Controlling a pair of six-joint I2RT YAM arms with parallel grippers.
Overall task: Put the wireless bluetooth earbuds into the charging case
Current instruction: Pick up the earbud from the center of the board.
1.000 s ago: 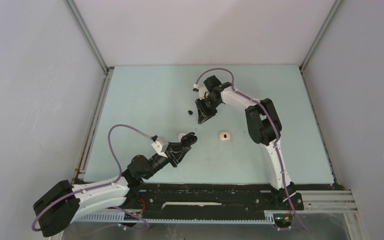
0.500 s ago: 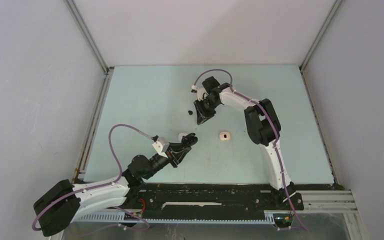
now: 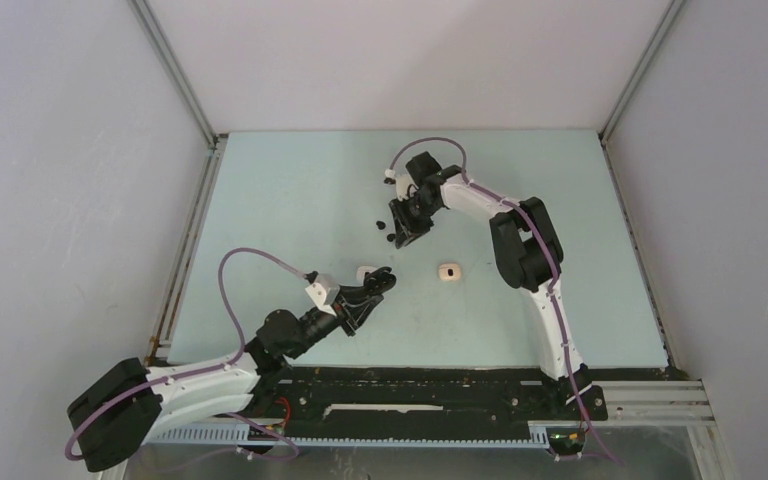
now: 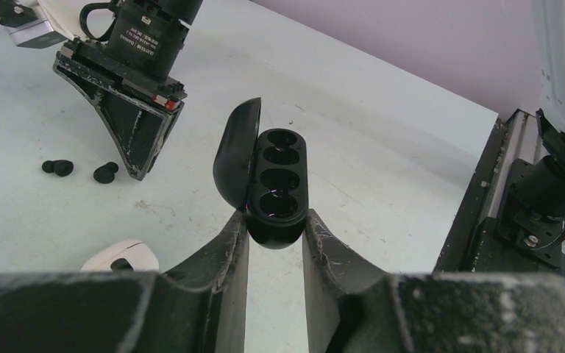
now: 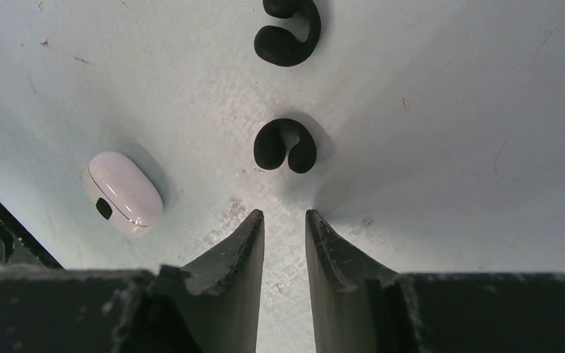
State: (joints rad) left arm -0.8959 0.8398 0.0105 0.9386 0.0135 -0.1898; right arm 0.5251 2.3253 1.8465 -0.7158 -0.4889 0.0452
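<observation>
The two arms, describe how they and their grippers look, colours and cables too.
Both the left arm and right arm have white shells with black joint housings. A purplish cable loops along each one to a small white wrist block. The left gripper and right gripper are black; their fingers are tapered wedges, scuffed pale.

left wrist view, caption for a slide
Left gripper clamps an open black oval charging case, its wells empty.

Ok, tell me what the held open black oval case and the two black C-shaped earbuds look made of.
Open black oval charging case: likely hard moulded plastic, semi-gloss; light sheens on its lid and socket rims. Black C-shaped earbuds: matte, no glare; possibly rubbery silicone or plastic.
</observation>
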